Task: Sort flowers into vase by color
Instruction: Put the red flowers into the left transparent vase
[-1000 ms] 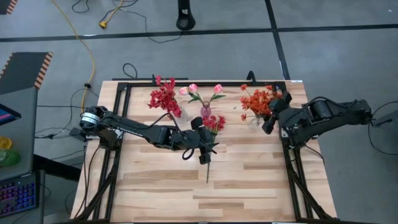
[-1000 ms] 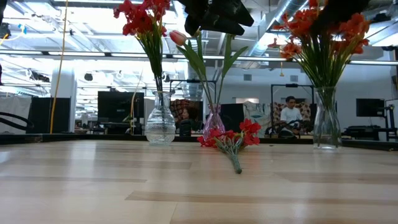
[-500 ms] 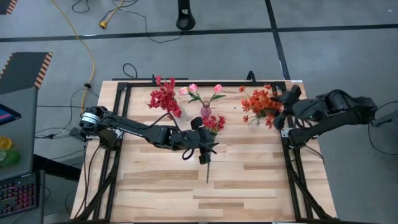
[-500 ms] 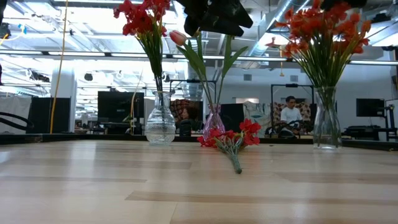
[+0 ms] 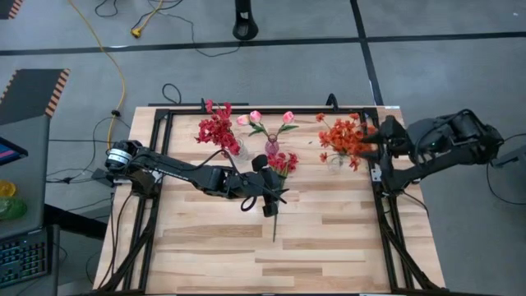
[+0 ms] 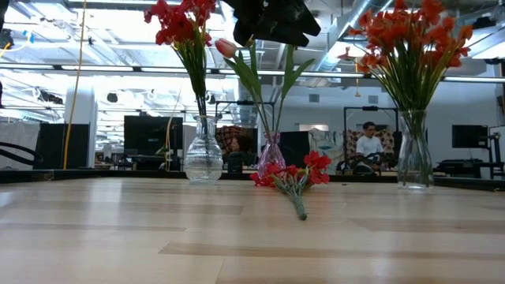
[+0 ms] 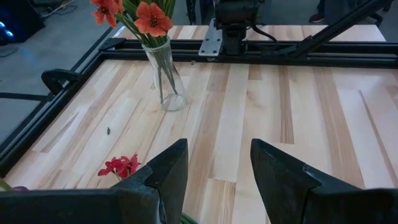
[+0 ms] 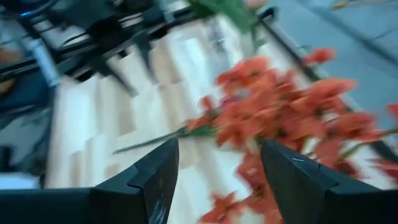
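A red sprig (image 5: 278, 191) lies flat on the table, its blossoms (image 6: 296, 173) toward the far edge and its stem end (image 5: 274, 234) toward the near edge. My left gripper (image 5: 270, 197) hovers open well above it (image 6: 272, 17), touching nothing; its wrist view shows the red blossoms (image 7: 120, 167) below the fingers. Three vases stand along the far edge: a clear one with red flowers (image 5: 217, 130), a pink one with pale pink blooms (image 5: 271, 131), and a clear one with orange flowers (image 5: 342, 136). My right gripper (image 5: 380, 140) is open just right of the orange bunch (image 8: 280, 118).
A black metal frame (image 5: 164, 115) runs around the table's far, left and right sides. The near half of the wooden table top (image 5: 246, 255) holds nothing but the red sprig's stem. Beyond the far edge, a person sits in the room (image 6: 368, 142).
My right gripper has drawn back from above the orange bunch toward the table's right edge and has left the low view. The orange flowers now stand uncovered in that view. The left arm and the red sprig have stayed put.
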Robot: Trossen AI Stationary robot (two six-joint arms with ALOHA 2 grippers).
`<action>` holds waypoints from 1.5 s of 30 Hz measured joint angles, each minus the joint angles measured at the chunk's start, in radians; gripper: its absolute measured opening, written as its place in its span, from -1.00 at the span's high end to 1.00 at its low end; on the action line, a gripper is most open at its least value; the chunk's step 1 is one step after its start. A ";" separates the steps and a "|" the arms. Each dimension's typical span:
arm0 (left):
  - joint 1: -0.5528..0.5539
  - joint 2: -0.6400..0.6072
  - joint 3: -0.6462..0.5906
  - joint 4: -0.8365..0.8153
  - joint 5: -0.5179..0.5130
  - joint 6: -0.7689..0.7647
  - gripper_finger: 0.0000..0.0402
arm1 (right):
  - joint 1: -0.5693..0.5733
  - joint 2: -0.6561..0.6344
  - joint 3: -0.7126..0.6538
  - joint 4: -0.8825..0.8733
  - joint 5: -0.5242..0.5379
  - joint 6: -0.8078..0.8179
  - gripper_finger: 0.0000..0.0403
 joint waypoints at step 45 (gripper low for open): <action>0.000 0.000 0.000 -0.032 0.000 -0.116 0.18 | 0.354 -0.354 -0.794 0.837 -0.017 -0.259 0.85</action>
